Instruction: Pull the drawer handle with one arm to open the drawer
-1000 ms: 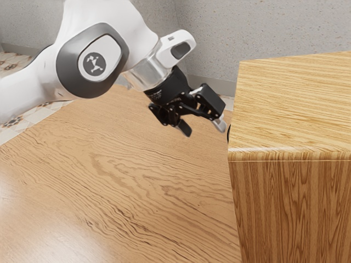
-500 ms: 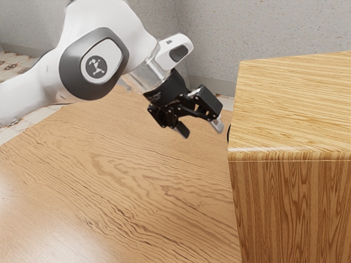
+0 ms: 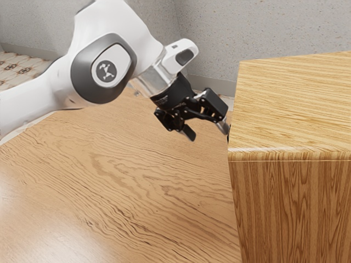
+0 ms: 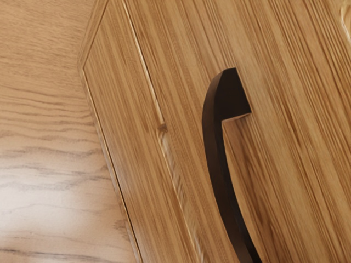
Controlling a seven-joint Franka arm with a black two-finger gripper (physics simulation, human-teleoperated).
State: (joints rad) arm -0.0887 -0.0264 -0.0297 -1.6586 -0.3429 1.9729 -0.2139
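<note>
Drawer handle (image 4: pixel 216 164), dark, curved, drawer (image 4: pixel 164 82) seemingly shut

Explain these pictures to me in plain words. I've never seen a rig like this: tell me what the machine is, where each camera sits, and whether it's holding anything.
The white machine is a robot arm, drawn by a simulator. At its end is a black two-finger gripper, which serves as its hand. The exterior view comes from a camera beside the arm. It shows the arm reaching over a wooden table toward a wooden cabinet on that view's right. The wrist view comes from a camera on the hand itself, looking at the drawer front and its dark curved handle. The gripper is open and holds nothing. It is close to the cabinet, and the handle is not yet grasped.
</note>
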